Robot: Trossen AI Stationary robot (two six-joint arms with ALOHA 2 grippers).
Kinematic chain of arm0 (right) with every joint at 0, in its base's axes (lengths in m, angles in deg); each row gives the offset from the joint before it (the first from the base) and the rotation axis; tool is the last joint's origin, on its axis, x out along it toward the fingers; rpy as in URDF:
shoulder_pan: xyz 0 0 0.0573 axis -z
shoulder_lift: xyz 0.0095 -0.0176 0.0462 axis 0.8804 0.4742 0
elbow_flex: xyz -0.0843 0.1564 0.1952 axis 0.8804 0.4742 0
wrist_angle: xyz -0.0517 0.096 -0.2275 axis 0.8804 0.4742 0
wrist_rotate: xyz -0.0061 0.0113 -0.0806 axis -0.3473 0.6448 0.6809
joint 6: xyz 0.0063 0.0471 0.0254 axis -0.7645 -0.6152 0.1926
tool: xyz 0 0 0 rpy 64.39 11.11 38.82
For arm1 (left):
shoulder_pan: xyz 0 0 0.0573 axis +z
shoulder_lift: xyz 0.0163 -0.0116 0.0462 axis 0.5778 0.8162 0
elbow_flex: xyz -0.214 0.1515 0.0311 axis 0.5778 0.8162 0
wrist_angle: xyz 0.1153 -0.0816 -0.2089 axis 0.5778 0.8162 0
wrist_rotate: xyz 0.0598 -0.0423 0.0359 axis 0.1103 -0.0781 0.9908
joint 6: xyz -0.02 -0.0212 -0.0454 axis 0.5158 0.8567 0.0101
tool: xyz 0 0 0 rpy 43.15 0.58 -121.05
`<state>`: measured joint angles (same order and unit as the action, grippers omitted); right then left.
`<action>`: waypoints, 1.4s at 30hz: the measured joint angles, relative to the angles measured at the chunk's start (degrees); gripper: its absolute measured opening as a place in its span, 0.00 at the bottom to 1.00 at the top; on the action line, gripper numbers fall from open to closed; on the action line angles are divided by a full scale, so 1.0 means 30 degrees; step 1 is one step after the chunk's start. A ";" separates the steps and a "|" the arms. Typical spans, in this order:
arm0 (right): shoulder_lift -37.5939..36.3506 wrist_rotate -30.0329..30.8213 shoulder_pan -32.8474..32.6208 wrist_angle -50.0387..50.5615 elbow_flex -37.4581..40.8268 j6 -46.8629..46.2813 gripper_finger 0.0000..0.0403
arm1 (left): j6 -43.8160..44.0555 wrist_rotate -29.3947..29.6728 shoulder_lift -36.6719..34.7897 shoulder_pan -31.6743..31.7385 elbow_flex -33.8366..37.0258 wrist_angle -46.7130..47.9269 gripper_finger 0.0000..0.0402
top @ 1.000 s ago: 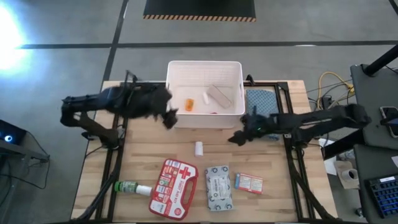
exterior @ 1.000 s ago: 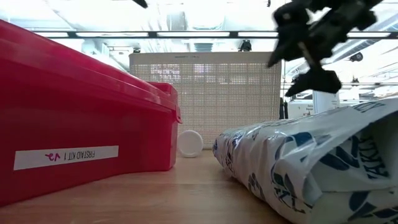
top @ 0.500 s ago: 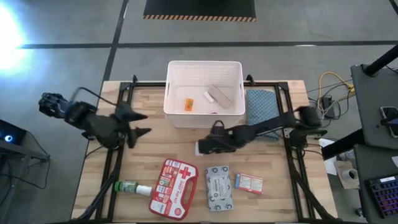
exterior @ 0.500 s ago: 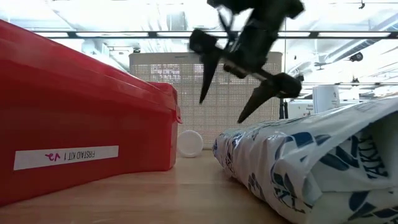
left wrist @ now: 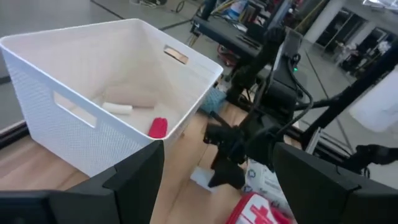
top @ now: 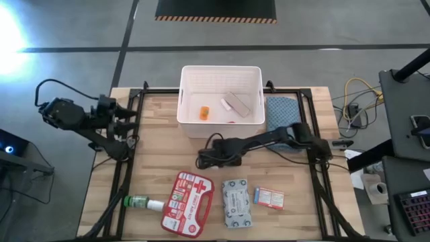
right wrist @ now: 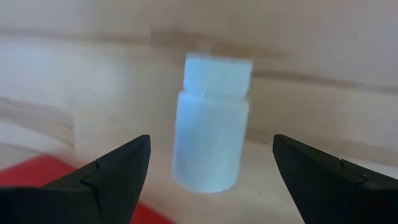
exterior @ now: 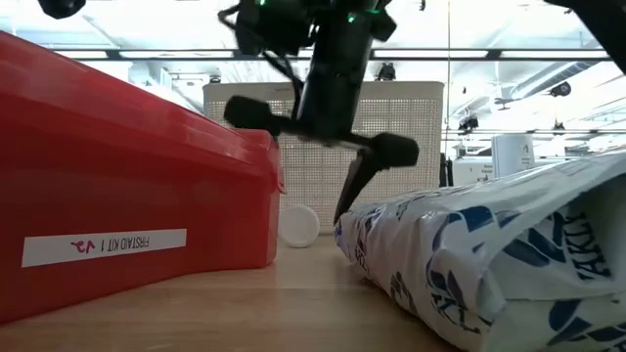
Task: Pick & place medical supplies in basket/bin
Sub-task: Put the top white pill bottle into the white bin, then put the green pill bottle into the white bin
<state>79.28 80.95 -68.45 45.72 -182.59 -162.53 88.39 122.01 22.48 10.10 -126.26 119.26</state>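
Below, right gripper (right wrist: 211, 165) spread open astride white bottle (right wrist: 212, 129), red first-aid case (top: 187, 202) close by, nothing between.

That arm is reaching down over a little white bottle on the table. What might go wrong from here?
The small white bottle lies on its side between the open jaws of the right gripper, not yet held. Being round, it may roll away if one jaw nudges it first.

The red first-aid case lies close by, so the bottle or the gripper could bump it.

The white basket has tall walls; a loosely held bottle carried too low might catch the rim and drop.
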 joint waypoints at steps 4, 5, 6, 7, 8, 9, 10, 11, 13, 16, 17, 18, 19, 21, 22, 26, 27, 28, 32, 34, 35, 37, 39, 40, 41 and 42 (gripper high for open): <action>0.0959 -0.1029 0.0207 -0.0371 -0.0174 -0.0086 0.80 | -0.0522 0.0468 -0.0383 0.0005 -0.0029 0.0257 0.69; 0.1021 -0.1092 0.0217 -0.0410 -0.0269 -0.0082 0.77 | -0.0529 0.0475 -0.0428 0.0022 -0.0022 0.0403 0.69; 0.1099 -0.1084 0.0208 -0.0493 -0.0458 -0.0081 0.74 | -0.0536 0.0447 -0.0444 0.0015 0.0007 0.0619 0.69; 0.1144 -0.1112 0.0191 -0.0643 -0.0527 -0.0090 0.70 | -0.0544 0.0446 -0.0421 0.0015 0.0037 0.0899 0.69; 0.1181 -0.1075 0.0168 -0.0567 -0.0535 -0.0085 0.64 | -0.0546 0.0448 -0.0397 0.0015 0.0044 0.1113 0.69; 0.1233 -0.1075 0.0164 -0.0455 -0.0539 -0.0065 0.58 | -0.0546 0.0443 -0.0400 0.0015 0.0013 0.1386 0.69; 0.1241 -0.1080 0.0157 -0.0351 -0.0564 -0.0006 0.52 | -0.0542 0.0439 -0.0400 0.0015 0.0007 0.1623 0.69; 0.1224 -0.1047 0.0160 -0.0420 -0.0572 0.0099 0.46 | -0.0557 0.0446 -0.0405 0.0015 0.0037 0.1725 0.69; 0.1054 -0.0681 0.0186 -0.0432 -0.0572 0.0267 0.37 | -0.0551 0.0442 -0.0415 0.0015 0.0099 0.1719 0.69; 0.0257 0.0380 0.0109 -0.0406 -0.0817 0.0501 0.36 | -0.0653 0.0439 -0.0400 0.0015 0.0117 0.1712 0.69; -0.0232 0.0928 0.0020 -0.0413 -0.1115 0.0666 0.36 | -0.0653 0.0439 -0.0407 0.0015 0.0117 0.1710 0.69; -0.0770 0.1576 -0.0096 -0.0447 -0.1424 0.0839 0.36 | -0.0654 0.0439 -0.0422 0.0015 0.0117 0.1697 0.69; -0.1417 0.2269 -0.0230 -0.0454 -0.1832 0.1129 0.36 | -0.0653 0.0439 -0.0422 0.0015 0.0117 0.1697 0.69; -0.2752 0.3889 -0.0467 -0.0503 -0.2827 0.1845 0.36 | -0.0660 0.0439 -0.0422 0.0015 0.0117 0.1676 0.69; -0.3445 0.5005 -0.0578 -0.0489 -0.3306 0.2330 0.36 | -0.0660 0.0445 -0.0422 0.0015 0.0117 0.1655 0.69; -0.5594 0.9091 -0.0123 0.2050 -0.4954 0.4180 0.37 | -0.0623 0.0502 -0.0278 0.0027 0.0201 0.1066 0.69; -0.6077 0.9188 0.0415 0.3026 -0.5134 0.4806 0.38 | -0.0622 0.0517 -0.0162 0.0029 0.0284 0.0784 0.69; -0.6427 0.8813 0.1166 0.3869 -0.5189 0.5808 0.40 | -0.0622 0.0495 -0.0067 0.0029 0.0387 0.0525 0.69; -0.7091 0.6921 0.4855 0.4695 -0.4930 1.0352 0.53 | -0.0166 0.0926 0.0561 0.0029 0.0739 -0.0113 0.69; -0.7128 0.5005 0.6557 0.4458 -0.4924 1.2053 0.61 | 0.0569 0.1328 0.1007 0.0029 0.0878 -0.0101 0.69; -0.7160 0.3979 0.7211 0.4540 -0.4971 1.2871 0.65 | 0.0872 0.1431 0.1211 0.0036 0.0928 -0.0023 0.69; -0.7198 0.2557 0.7989 0.4686 -0.5046 1.4040 0.73 | 0.1737 0.1368 0.1603 0.0029 0.1001 0.0476 0.69; -0.7307 0.2434 0.8185 0.5222 -0.5074 1.4908 0.80 | 0.2992 0.0765 0.1956 0.0029 0.0985 0.1365 0.69; -0.7361 0.2521 0.8133 0.5370 -0.5087 1.5408 0.84 | 0.3791 0.0152 0.2110 0.0029 0.0923 0.2243 0.69; -0.7493 0.2692 0.7979 0.5384 -0.5117 1.5882 0.87 | 0.4706 -0.0700 0.2308 0.0032 0.0870 0.3252 0.69; -0.7652 0.3023 0.7695 0.5393 -0.5131 1.6398 0.90 | 0.5332 -0.1804 0.2464 0.0034 0.0862 0.4162 0.69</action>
<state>56.32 90.02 -45.36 61.90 -197.98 -113.33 104.39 116.60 29.87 10.21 -123.68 131.75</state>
